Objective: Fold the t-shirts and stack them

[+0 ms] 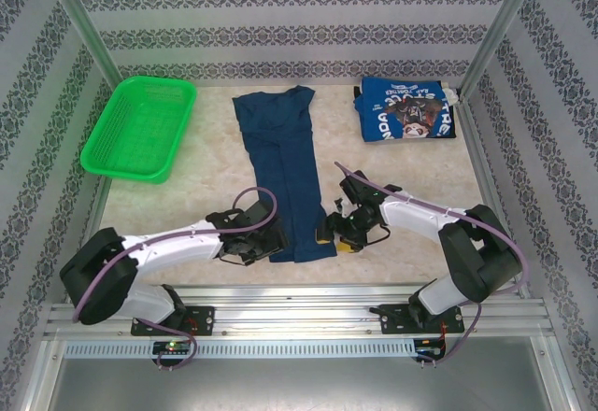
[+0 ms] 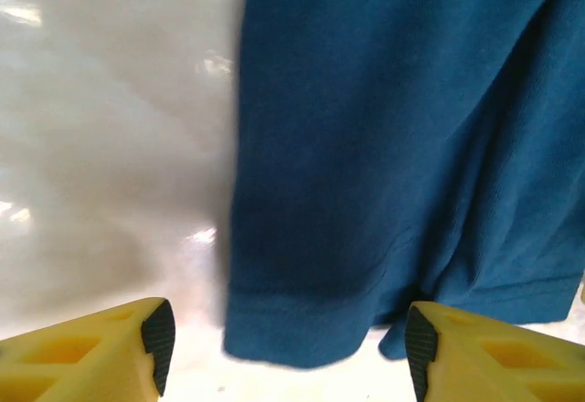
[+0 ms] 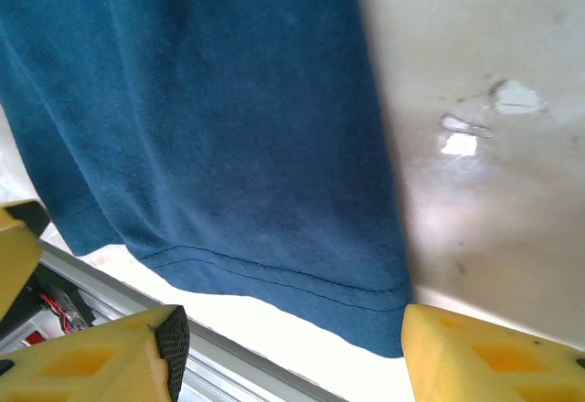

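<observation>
Navy shirt [image 1: 280, 173] folded lengthwise mid-table; blue printed shirt [image 1: 408, 110] folded far right

right gripper [image 3: 291, 352] jaws apart, yellow fingers [image 3: 101, 356] straddling the hem corner of the navy t-shirt [image 3: 210, 128] lying flat on the pale table [image 3: 494, 192], metal rail [image 3: 110, 288] lower left.

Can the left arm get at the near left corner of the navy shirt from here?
Probably yes: the left gripper is open, the hem corner of the navy shirt lies between its fingers, and nothing blocks it.
</observation>
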Motion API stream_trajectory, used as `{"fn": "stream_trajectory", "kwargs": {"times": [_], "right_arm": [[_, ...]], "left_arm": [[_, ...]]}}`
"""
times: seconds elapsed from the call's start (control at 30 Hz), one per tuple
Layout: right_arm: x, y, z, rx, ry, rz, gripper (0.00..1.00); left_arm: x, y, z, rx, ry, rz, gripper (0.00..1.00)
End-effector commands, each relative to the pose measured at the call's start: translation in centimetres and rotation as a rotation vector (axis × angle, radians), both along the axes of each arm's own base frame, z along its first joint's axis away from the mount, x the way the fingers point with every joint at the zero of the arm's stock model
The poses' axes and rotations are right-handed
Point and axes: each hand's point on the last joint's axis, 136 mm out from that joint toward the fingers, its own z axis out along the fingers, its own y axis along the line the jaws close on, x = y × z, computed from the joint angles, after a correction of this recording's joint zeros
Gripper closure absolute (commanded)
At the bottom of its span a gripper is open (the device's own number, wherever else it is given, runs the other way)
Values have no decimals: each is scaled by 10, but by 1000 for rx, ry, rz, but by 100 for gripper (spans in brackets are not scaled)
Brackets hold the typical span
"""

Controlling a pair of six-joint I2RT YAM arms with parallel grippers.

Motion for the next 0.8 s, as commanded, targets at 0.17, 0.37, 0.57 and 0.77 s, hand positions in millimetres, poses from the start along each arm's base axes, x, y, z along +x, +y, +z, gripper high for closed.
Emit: {"fn": "stream_trajectory", "kwargs": {"times": [0.17, 0.37, 0.57, 0.77], "right_arm": [[-7, -1, -20, -46, 31, 3, 40], [-13, -13, -15, -77, 29, -15, 40], [-16, -28, 6, -123, -4, 3, 38], [-20, -21, -10, -83, 19, -9, 38]], "left_arm": [[14, -25, -9, -84, -42, 39, 42], [10, -25, -18, -63, -25, 33, 67], [7, -14, -13, -46, -38, 44, 91], [6, -11, -4, -75, -71, 53, 95]]}}
